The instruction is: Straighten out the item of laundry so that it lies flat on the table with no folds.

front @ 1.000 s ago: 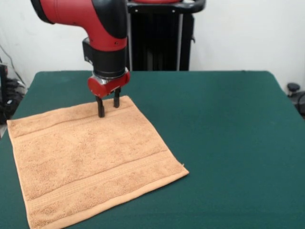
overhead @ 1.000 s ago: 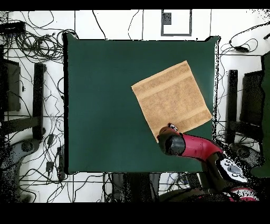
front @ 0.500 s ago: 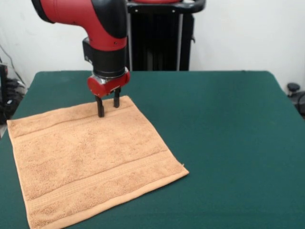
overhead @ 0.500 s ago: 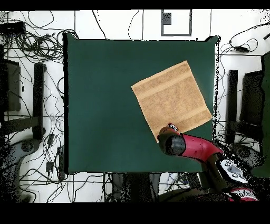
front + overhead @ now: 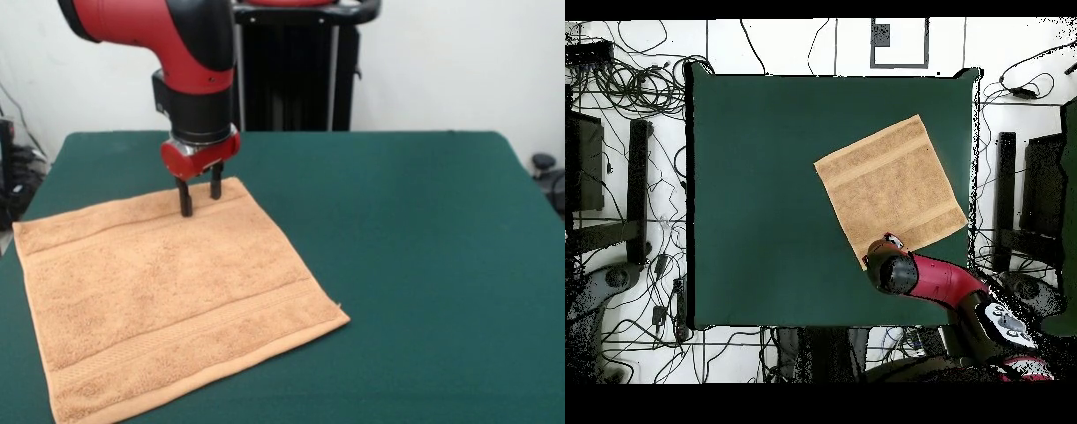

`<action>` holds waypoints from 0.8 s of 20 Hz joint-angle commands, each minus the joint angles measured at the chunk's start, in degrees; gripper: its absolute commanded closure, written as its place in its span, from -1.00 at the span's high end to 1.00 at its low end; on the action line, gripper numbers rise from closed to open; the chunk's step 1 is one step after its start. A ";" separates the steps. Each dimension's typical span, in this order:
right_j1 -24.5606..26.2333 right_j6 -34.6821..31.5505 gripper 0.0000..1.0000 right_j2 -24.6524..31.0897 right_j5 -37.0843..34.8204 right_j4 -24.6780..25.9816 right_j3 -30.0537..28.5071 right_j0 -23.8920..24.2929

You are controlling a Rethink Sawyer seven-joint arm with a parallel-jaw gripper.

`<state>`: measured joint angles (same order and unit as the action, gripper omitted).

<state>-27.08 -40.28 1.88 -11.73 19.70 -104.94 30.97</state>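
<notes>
- I can read no brand, label or lettering anywhere on the arm, the cloth or the surroundings.
- The hand towel (image 5: 168,300) lies spread out on the green surface (image 5: 406,265), turned at an angle to its edges. From the front it fills the lower left; its nearest corner runs out of the bottom of the picture.
- From overhead the hand towel (image 5: 890,190) sits toward the right half of the surface (image 5: 765,200), with one corner close to the right-hand edge.
- A woven band crosses the towel near two opposite ends. I see no folds in the part that shows.
- The claw (image 5: 199,201) hangs from the red and black arm (image 5: 190,62) over the towel's far hem, near its far corner. Its two dark fingers (image 5: 186,200) are parted with a gap between them and nothing is caught there.
- I can't make out whether the tips press into the cloth or stop just above it.
- From overhead the arm (image 5: 910,275) covers the claw and the towel corner under it.
- Cables (image 5: 625,80) sprawl across the floor beside the surface.
</notes>
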 commanded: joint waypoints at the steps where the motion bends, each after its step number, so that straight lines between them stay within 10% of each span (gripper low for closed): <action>1: 5.26 -14.80 1.00 3.88 -0.33 -3.48 0.04 -1.10; 16: 4.01 -16.00 1.00 5.07 2.15 -4.78 -2.88 1.44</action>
<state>-27.16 -40.28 3.06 -11.68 18.06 -105.77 32.98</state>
